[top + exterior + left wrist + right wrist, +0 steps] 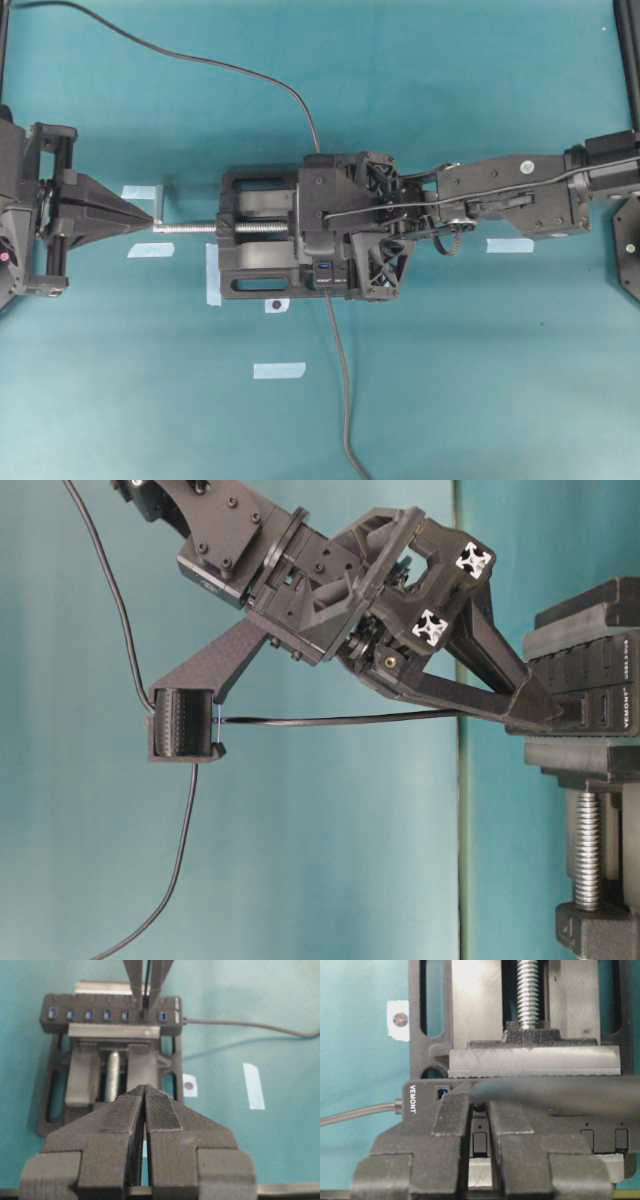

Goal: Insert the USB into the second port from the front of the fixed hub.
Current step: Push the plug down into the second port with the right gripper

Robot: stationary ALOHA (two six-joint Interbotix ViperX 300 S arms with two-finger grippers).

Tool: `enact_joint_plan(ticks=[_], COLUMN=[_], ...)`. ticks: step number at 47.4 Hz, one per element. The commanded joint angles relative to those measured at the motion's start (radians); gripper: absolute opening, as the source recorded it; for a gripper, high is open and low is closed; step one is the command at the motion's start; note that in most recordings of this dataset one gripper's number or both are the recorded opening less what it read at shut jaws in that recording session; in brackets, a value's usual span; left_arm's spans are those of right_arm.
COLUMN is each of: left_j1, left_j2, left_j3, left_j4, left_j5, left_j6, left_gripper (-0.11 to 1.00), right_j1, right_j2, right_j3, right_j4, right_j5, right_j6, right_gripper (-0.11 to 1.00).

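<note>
The right pincer (pixel 145 1005) reaches down over the hub (pixel 65 1014), its fingers (pixel 452 1115) pressed nearly together and pinching the USB (pixel 145 1012), of which only a sliver shows between the tips. The tips meet the hub's slot row at the second slot in from the end where the hub's own cable (pixel 250 1025) leaves. In the right wrist view one blue slot (pixel 440 1093) shows just left of the fingers, beside the VEMONT lettering. The USB's thin cable (pixel 330 719) runs back from the tips under the wrist to a clip on the arm. Beneath and beyond the pincer, the vise (pixel 255 238) clamps the hub. The left pincer (pixel 145 1091) hangs well back from the vise, its fingers pressed together on nothing, pointing at the vise's screw (pixel 190 228).
</note>
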Motion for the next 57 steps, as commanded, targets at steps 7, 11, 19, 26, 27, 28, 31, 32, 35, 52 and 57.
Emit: enact_joint_plan(ticks=[7, 11, 19, 26, 27, 28, 31, 32, 35, 52, 57], left_j1=[-0.002, -0.002, -0.002, 0.0, -0.002, -0.002, -0.002, -0.002, -0.002, 0.0, -0.002], left_j2=[0.002, 0.002, 0.002, 0.002, 0.002, 0.002, 0.002, 0.002, 0.002, 0.002, 0.002], left_j3=[-0.012, -0.012, -0.011, -0.011, -0.011, -0.011, -0.011, -0.011, -0.011, -0.011, -0.011], left_j4=[0.002, 0.002, 0.003, 0.002, 0.002, 0.002, 0.003, 0.003, 0.003, 0.002, 0.003], left_j5=[-0.009, -0.009, -0.011, -0.011, -0.011, -0.011, -0.011, -0.011, -0.011, -0.011, -0.011], left_j6=[-0.002, -0.002, -0.002, -0.002, -0.002, -0.002, -0.002, -0.002, 0.0, -0.002, 0.0], left_gripper=[0.0, 0.0, 0.0, 0.0, 0.0, 0.0, 0.0, 0.0, 0.0, 0.0, 0.0], right_j1=[0.008, 0.008, 0.008, 0.008, 0.008, 0.008, 0.008, 0.008, 0.008, 0.008, 0.008], right_j2=[0.014, 0.014, 0.012, 0.014, 0.014, 0.012, 0.014, 0.014, 0.014, 0.012, 0.012], right_j3=[-0.005, -0.005, -0.003, -0.003, -0.005, -0.005, -0.005, -0.005, -0.005, -0.014, -0.018], right_j4=[0.003, 0.003, 0.003, 0.003, 0.003, 0.003, 0.003, 0.003, 0.003, 0.003, 0.003], right_j5=[0.011, 0.015, 0.026, 0.026, 0.026, 0.026, 0.028, 0.028, 0.026, 0.026, 0.023], right_j6=[0.008, 0.008, 0.009, 0.008, 0.008, 0.008, 0.008, 0.008, 0.008, 0.009, 0.009], right_gripper=[0.07, 0.07, 0.07, 0.07, 0.07, 0.07, 0.07, 0.07, 0.07, 0.07, 0.07])
